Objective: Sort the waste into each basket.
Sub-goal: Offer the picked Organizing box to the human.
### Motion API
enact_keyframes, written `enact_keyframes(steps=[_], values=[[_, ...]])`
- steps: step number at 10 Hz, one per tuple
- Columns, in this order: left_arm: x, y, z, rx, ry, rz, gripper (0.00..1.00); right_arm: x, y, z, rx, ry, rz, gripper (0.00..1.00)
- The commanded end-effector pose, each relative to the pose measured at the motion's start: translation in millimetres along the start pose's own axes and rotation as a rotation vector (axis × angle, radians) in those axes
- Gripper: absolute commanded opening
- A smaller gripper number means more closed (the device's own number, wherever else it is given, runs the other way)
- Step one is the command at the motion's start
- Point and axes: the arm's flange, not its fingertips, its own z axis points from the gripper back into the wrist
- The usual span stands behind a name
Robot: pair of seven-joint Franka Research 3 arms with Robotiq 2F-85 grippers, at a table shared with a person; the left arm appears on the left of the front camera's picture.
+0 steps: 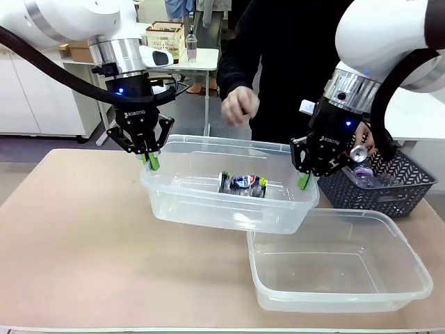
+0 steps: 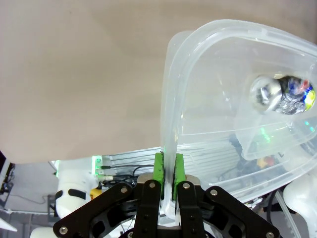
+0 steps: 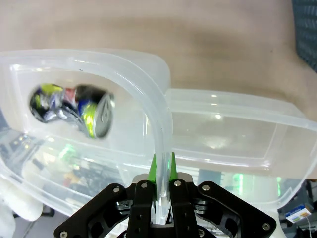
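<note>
The crushed drink can lies on its side on the floor of a clear tub, loose, touching none of the walls. It looks light and thin-skinned, already dented, and free to roll or slide on the smooth plastic if the tub tips.

The tub itself looks light too, but wide, slick and bendy. Its thin walls would likely flex under a pinch, and the rolled rim is probably the stiffest place to hold it. That is where both claws have it. The left claw is closed almost fully on the wall and rim at one short end, with the green pads either side of the plastic. The right claw is clamped tight on the rim at the opposite end. With only two narrow grips, I judge that the arms need to move together and keep the tub level, or it will twist or slip.

The tub's near right corner overlaps the far rim of a second clear tub, and the whole tub is held up off the worktop by both claws. Just behind the right claw stands a dark mesh basket with more waste in it. A person's hand hangs above the far side, well apart from the tub.
</note>
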Motion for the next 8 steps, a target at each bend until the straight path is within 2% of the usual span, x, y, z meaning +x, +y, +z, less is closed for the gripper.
enact_keyframes(steps=[1,8], values=[[-1.0,-1.1,4.0,-0.010,-0.007,-0.003,0.09,-0.5,-0.3,1.5,0.000,-0.002,0.028,0.06],[-1.0,-1.1,4.0,-0.010,-0.007,-0.003,0.09,-0.5,-0.3,1.5,0.000,-0.002,0.028,0.06]])
